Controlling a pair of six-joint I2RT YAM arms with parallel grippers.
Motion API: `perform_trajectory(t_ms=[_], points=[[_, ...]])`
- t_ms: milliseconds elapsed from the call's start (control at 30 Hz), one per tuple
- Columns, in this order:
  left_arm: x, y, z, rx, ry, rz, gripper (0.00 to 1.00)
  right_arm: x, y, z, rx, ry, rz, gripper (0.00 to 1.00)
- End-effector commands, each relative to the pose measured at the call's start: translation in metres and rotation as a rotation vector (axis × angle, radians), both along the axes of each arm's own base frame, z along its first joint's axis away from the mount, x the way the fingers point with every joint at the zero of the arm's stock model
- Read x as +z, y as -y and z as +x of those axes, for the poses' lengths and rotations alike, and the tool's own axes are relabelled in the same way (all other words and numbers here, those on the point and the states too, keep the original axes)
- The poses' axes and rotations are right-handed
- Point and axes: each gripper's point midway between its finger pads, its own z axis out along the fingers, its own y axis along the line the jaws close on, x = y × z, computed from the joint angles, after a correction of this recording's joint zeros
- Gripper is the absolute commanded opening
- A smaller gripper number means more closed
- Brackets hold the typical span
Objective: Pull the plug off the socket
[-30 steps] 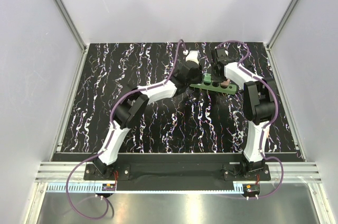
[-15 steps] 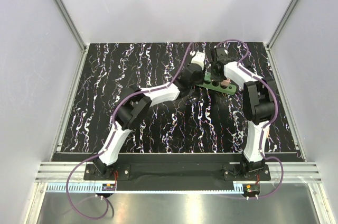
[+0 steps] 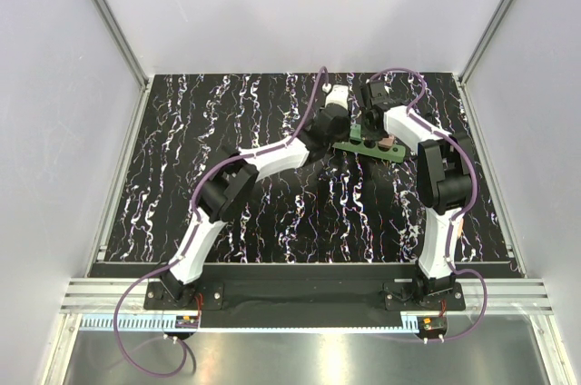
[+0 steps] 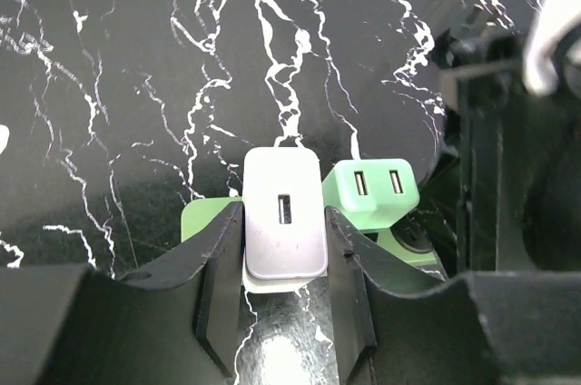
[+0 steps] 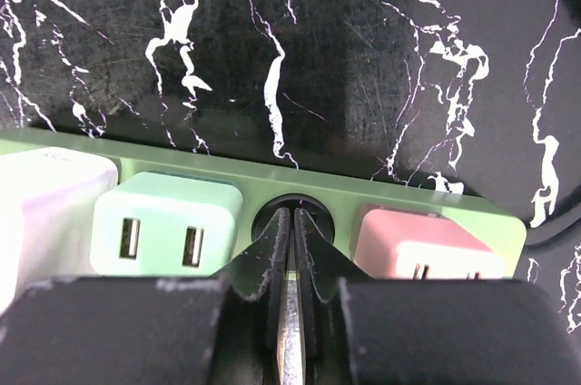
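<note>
The socket is a long green power strip (image 3: 396, 152) (image 5: 381, 187) lying at the back right of the table. A white plug (image 4: 283, 244) (image 5: 45, 192) stands at its left end, and my left gripper (image 4: 283, 214) (image 3: 333, 128) is shut on that plug's two sides. A mint-green plug (image 4: 377, 192) (image 5: 165, 226) sits beside it, then an empty round hole (image 5: 272, 208), then a pink plug (image 5: 422, 241) (image 3: 387, 142). My right gripper (image 5: 292, 220) (image 3: 370, 127) is shut, with its tips pressed down into the empty hole.
The strip's black cord (image 5: 554, 226) leaves its right end. The black marbled tabletop (image 3: 272, 203) is ringed by white walls and a metal frame (image 3: 118, 40). The two arms nearly meet over the strip.
My left wrist has turned a little over the strip's left end, and the strip has hardly shifted. The right arm has hardly moved.
</note>
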Motion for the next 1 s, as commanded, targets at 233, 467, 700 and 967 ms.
perform_trajectory(t_ms=[233,467,700,967], points=[[0.248,0.008,0.032,0.076,0.433,-0.383,0.00,-0.069,-0.008,-0.072,0.050,-0.330,-0.001,0.11],[0.258,0.020,0.032,0.009,0.465,-0.433,0.00,-0.070,-0.008,-0.073,0.059,-0.339,-0.001,0.11],[0.255,0.014,-0.007,-0.107,0.693,-0.402,0.00,-0.069,-0.008,-0.072,0.060,-0.337,-0.002,0.11],[0.263,0.022,-0.024,-0.077,0.756,-0.243,0.00,-0.069,-0.009,-0.073,0.062,-0.336,-0.001,0.11]])
